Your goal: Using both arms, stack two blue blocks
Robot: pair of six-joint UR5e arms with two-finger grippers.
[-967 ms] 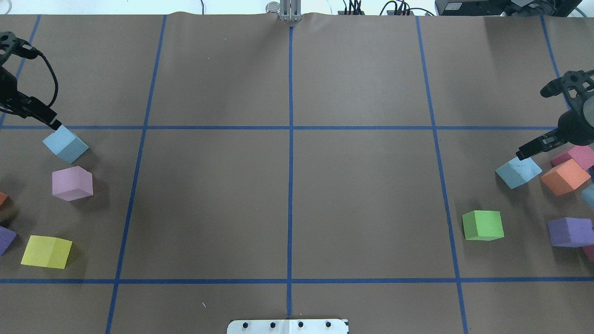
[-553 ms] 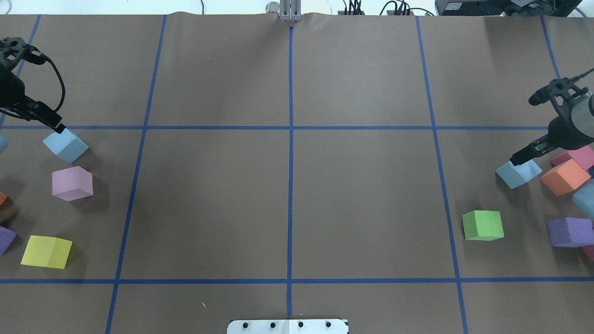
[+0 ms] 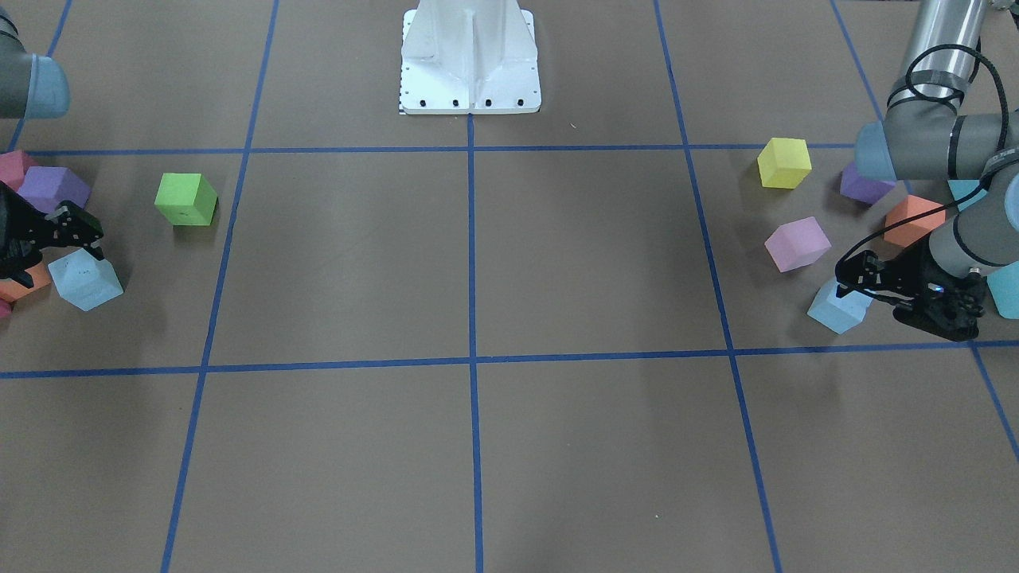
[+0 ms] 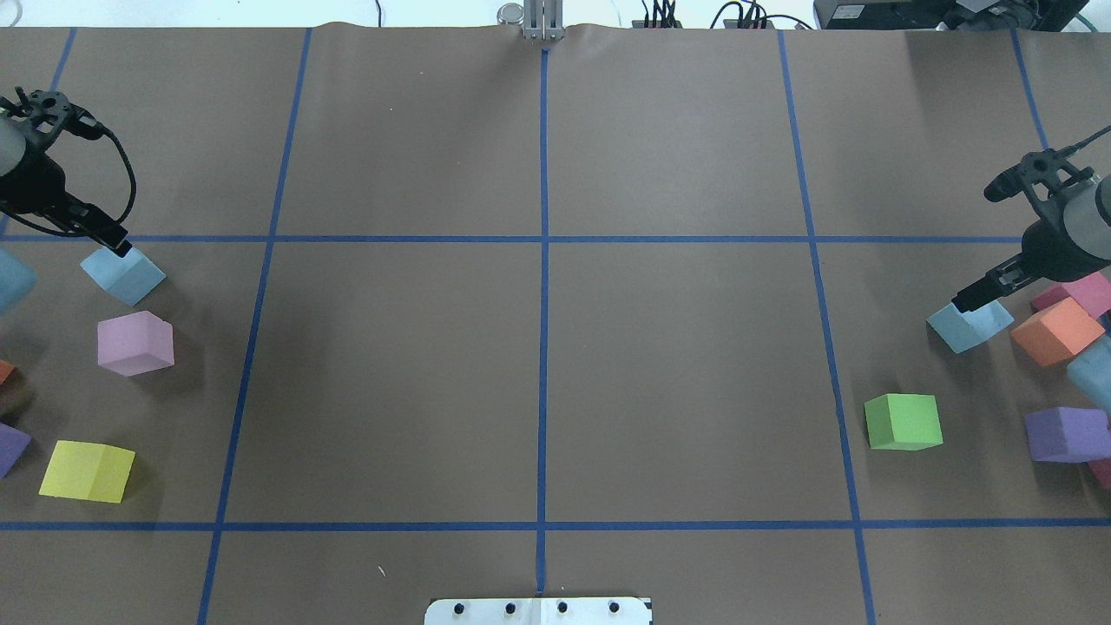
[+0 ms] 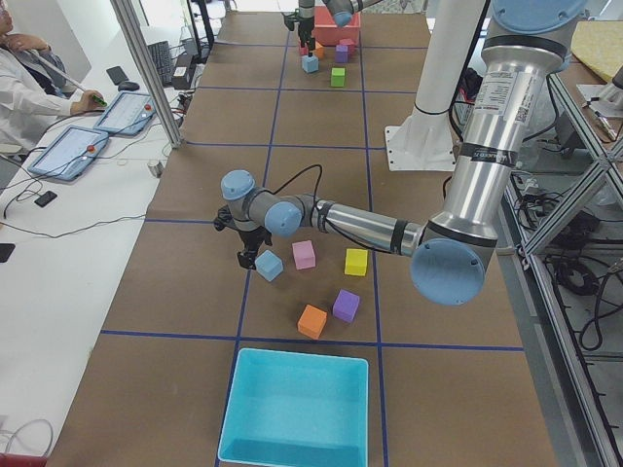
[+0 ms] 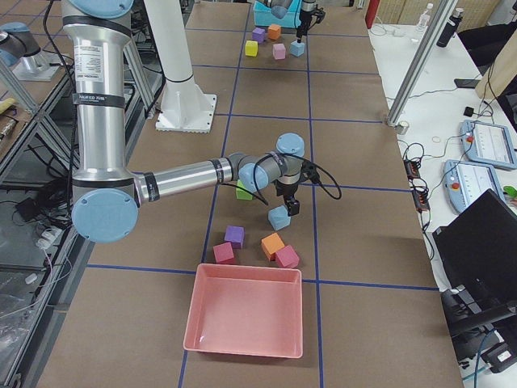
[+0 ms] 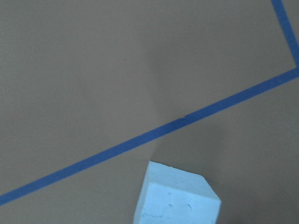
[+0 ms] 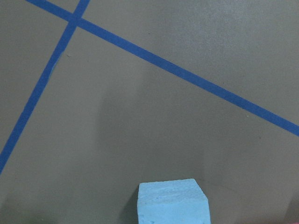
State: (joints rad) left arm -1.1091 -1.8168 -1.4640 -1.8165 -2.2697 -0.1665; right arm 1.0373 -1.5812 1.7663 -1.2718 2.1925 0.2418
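One pale blue block (image 4: pixel 122 273) lies at the far left and shows at the bottom of the left wrist view (image 7: pixel 180 196). My left gripper (image 4: pixel 120 246) hangs low at its far upper edge and looks open; in the front view it (image 3: pixel 856 280) is right over the block (image 3: pixel 836 309). The other pale blue block (image 4: pixel 969 325) lies at the far right and shows in the right wrist view (image 8: pixel 172 203). My right gripper (image 4: pixel 965 299) is at its top edge, also looking open. Neither block is lifted.
A pink cube (image 4: pixel 134 343) and a yellow cube (image 4: pixel 87 470) lie near the left block. Green (image 4: pixel 903 421), orange (image 4: pixel 1055 330) and purple (image 4: pixel 1063 434) cubes lie near the right block. A turquoise tray (image 5: pixel 297 409) and a pink tray (image 6: pixel 246 319) stand at the table's ends.
The left gripper has come down toward its blue block; the right has barely moved. The blocks have not moved.
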